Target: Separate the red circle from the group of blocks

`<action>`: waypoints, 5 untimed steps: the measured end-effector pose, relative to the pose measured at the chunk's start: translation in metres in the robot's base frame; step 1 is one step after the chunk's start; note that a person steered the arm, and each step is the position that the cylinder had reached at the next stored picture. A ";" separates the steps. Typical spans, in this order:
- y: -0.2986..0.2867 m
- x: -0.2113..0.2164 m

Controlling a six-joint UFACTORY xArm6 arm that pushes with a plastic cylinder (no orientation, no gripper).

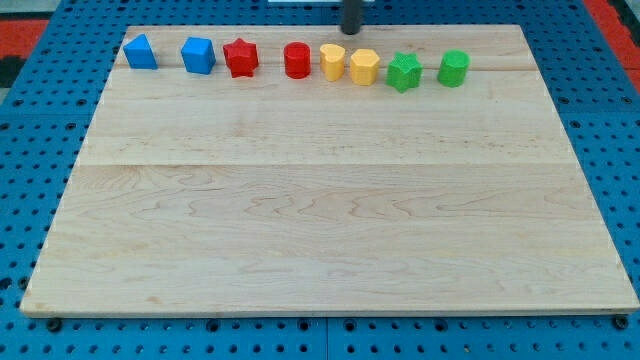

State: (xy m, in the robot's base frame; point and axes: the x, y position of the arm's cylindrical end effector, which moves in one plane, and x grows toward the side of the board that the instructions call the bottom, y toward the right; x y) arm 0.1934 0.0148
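Observation:
The red circle (297, 60) stands in a row of blocks along the top of the wooden board (330, 200). A red star (241, 58) is to its left, with a small gap. A yellow block (332, 61) is close on its right. My tip (351, 30) is at the board's top edge, above and to the right of the red circle, just above the yellow block, touching nothing.
The row also holds a blue triangular block (140, 52), a blue cube (198, 55), a second yellow block (364, 67), a green star (404, 72) and a green cylinder (453, 68). Blue pegboard surrounds the board.

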 end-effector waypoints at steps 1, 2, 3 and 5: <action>-0.034 0.030; -0.034 0.064; -0.044 0.073; -0.090 0.132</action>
State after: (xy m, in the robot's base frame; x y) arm 0.3256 -0.0754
